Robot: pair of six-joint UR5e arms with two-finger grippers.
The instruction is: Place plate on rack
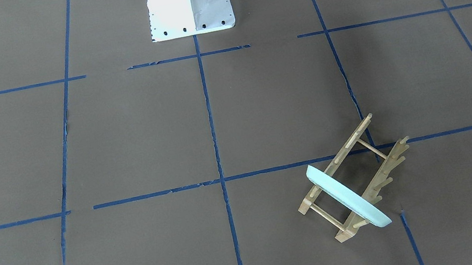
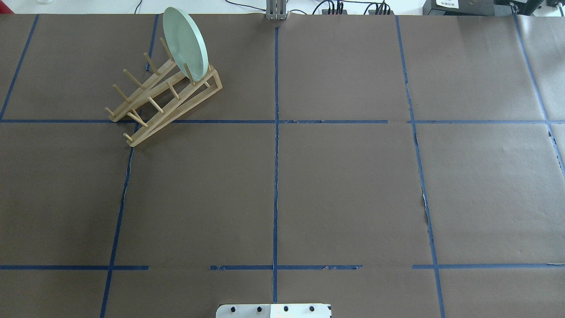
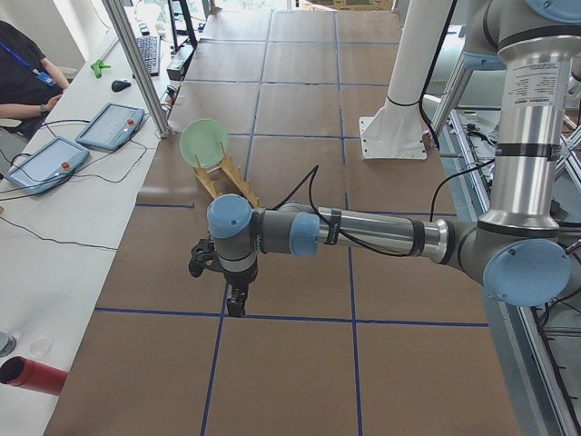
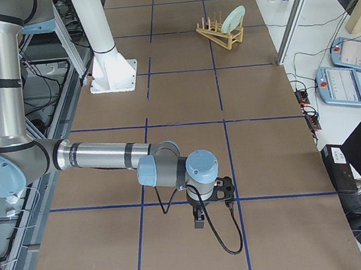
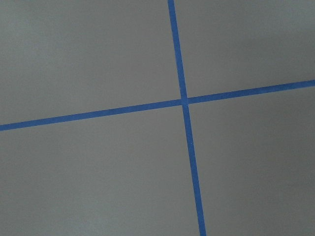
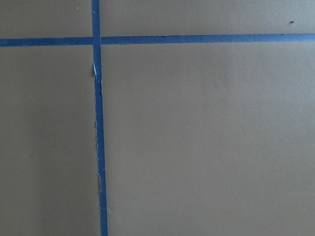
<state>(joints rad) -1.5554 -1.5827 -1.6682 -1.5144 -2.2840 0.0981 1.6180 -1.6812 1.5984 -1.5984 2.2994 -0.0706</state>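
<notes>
The pale mint-green plate (image 1: 349, 197) stands on edge between the pegs at one end of the light wooden rack (image 1: 349, 144), leaning a little. In the overhead view the plate (image 2: 185, 42) and rack (image 2: 145, 134) sit at the far left of the table. They also show in the left side view, plate (image 3: 203, 143) and rack (image 3: 231, 182), and in the right side view, plate (image 4: 233, 17) and rack (image 4: 221, 38). My left gripper (image 3: 236, 304) hangs over a tape crossing, well away from the rack. My right gripper (image 4: 200, 220) hangs over the table's other end. I cannot tell whether either is open or shut.
The robot's white pedestal (image 1: 189, 4) stands at the table's near-middle edge. The brown table carries a grid of blue tape lines (image 2: 276, 176). A side bench holds teach pendants (image 3: 109, 125), a red cylinder (image 3: 32, 374) and cables, with an operator (image 3: 23, 64) seated there.
</notes>
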